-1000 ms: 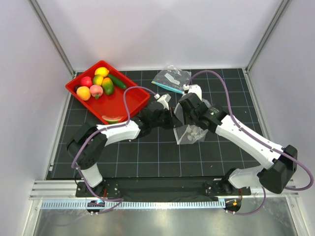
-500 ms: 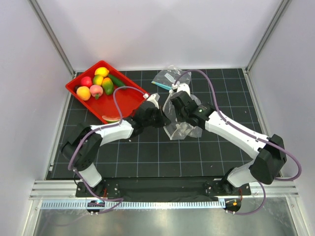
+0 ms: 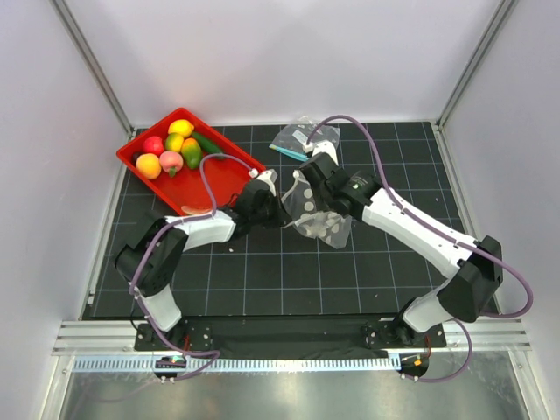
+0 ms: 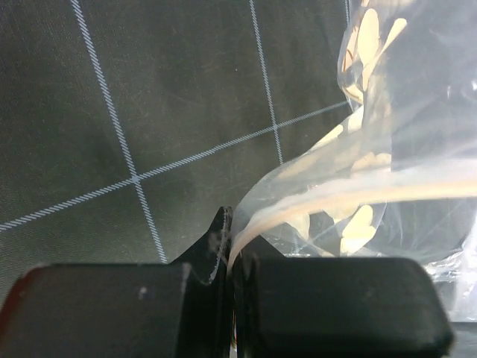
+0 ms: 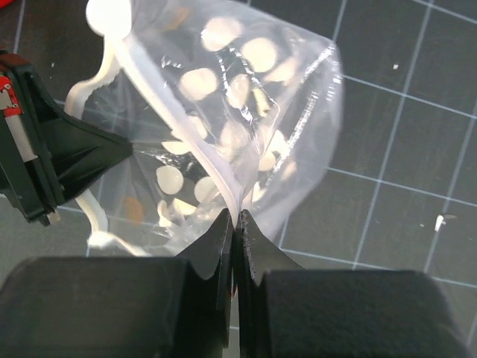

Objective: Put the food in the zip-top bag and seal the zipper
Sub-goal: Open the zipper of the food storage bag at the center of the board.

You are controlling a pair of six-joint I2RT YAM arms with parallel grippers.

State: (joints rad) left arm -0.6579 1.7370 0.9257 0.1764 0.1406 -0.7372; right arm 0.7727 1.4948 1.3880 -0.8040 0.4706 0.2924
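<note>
The zip-top bag (image 3: 325, 224), clear with white dots, hangs between my two grippers over the black mat. My left gripper (image 3: 283, 212) is shut on the bag's pale zipper strip (image 4: 350, 196), pinched at its tips (image 4: 229, 242). My right gripper (image 3: 307, 202) is shut on the same strip (image 5: 195, 149), pinched at its tips (image 5: 237, 221). The bag (image 5: 246, 112) looks empty and its mouth is partly spread. The food (image 3: 171, 150), several glossy toy fruits including a pink peach (image 3: 171, 162), lies in the red tray (image 3: 232, 179) at the back left.
A smaller clear pouch with a teal strip (image 3: 302, 140) lies behind the grippers, close to the right arm. A watermelon slice (image 3: 199, 211) sits at the tray's near edge. The left gripper's body (image 5: 45, 168) shows in the right wrist view.
Both grippers have moved left toward the red tray, carrying the dotted bag with them. Both are now shut on its strip.
</note>
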